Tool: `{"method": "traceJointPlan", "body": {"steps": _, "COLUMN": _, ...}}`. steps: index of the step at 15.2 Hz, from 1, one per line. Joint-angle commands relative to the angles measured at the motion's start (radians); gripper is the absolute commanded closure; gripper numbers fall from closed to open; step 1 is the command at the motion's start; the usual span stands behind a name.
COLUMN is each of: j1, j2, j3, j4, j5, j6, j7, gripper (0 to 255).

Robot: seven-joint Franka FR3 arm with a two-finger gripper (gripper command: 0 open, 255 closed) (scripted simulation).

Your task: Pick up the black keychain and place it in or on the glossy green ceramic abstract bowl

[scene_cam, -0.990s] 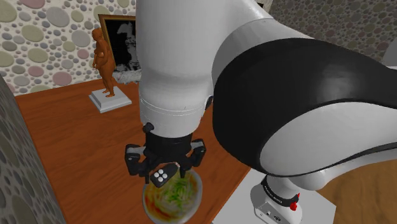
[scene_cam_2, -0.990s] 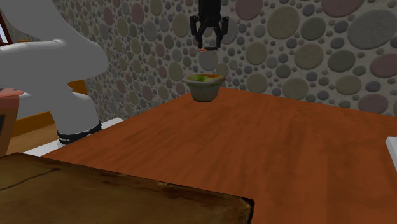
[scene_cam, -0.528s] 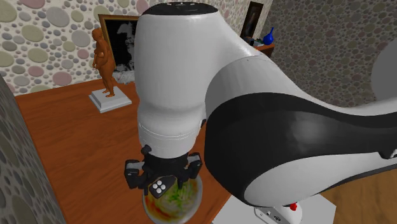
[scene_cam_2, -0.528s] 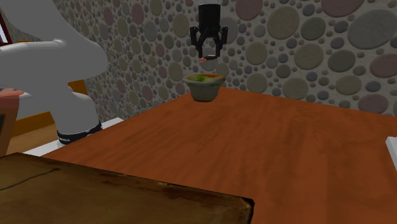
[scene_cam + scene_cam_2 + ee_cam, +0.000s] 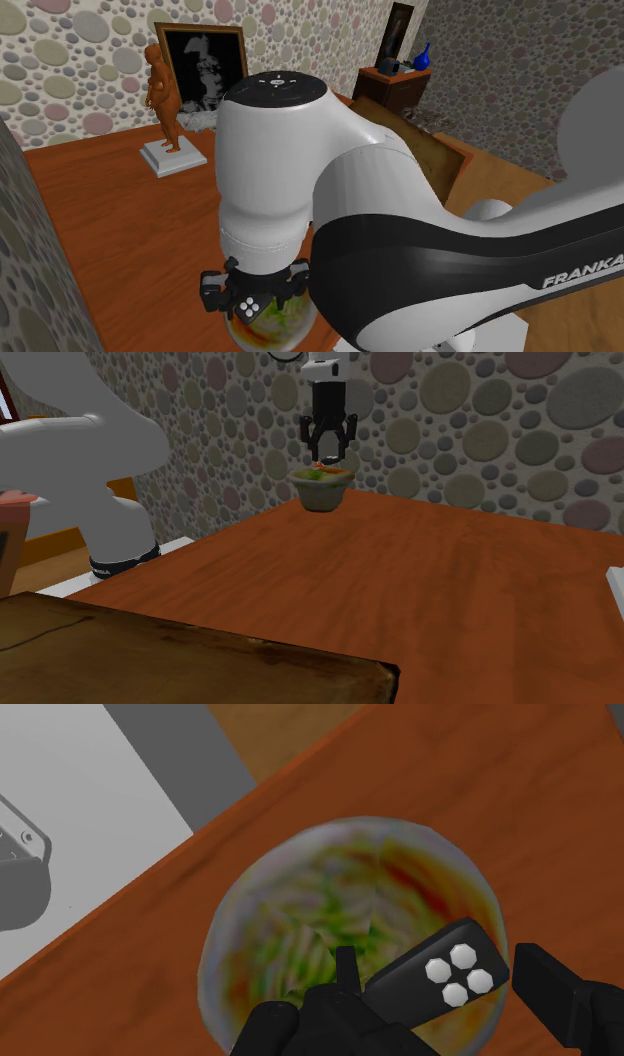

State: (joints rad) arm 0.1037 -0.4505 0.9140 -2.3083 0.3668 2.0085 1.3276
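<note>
Statue: at the shoulder view's left you see an orange-brown figure. It stands upright on a pale square base, far on the tabletop and well apart from the bowl.
Picture: just right of the statue, a dark framed picture stands against the pebble wall.
Tabletop: it is of reddish-brown wood. The bowl sits near the edge that lies beside the stand.
Pincer: your black pincer hangs straight above the bowl, very close to its rim. Its two fingers are clamped on the black keychain, one on each side.
Keychain: the black keychain is a flat fob with four white hexagonal buttons. It is held in the pincer, lying tilted between the fingers. It is over the inside of the bowl, toward one side. You cannot tell from the pictures if it touches the bowl.
Bowl: the bowl has a greyish rim and a glossy inside with green and orange streaks. It stands upright on the tabletop, near the pebble wall in the second exterior view.
Arm: the white arm with its dark joint bends down over the bowl.
Stand: the white stand is just beside the tabletop's edge.
Cabinet: far at the shoulder view's right, a dark cabinet carries a blue vase.
</note>
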Motion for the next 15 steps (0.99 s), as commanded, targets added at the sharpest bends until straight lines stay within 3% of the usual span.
{"method": "traceJointPlan", "body": {"steps": 1, "j1": -0.001, "j2": 0.004, "j3": 0.006, "j4": -0.009, "j5": 0.001, "j6": 0.014, "j7": 0.001, "gripper": 255}}
{"method": "traceJointPlan", "body": {"steps": 8, "j1": -0.001, "j2": 0.004, "j3": 0.006, "j4": -0.009, "j5": 0.0, "j6": 0.014, "j7": 0.001, "gripper": 255}}
{"method": "traceJointPlan", "body": {"steps": 9, "j1": -0.001, "j2": 0.004, "j3": 0.006, "j4": -0.009, "j5": 0.0, "j6": 0.014, "j7": 0.001, "gripper": 0}}
{"method": "traceJointPlan", "body": {"steps": 14, "j1": -0.001, "j2": 0.004, "j3": 0.006, "j4": -0.009, "j5": 0.0, "j6": 0.014, "j7": 0.001, "gripper": 0}}
{"method": "traceJointPlan", "body": {"steps": 15, "j1": 0.003, "j2": -0.009, "j3": -0.01, "j4": 0.015, "j5": 0.0, "j6": -0.023, "j7": -0.001, "gripper": 0}}
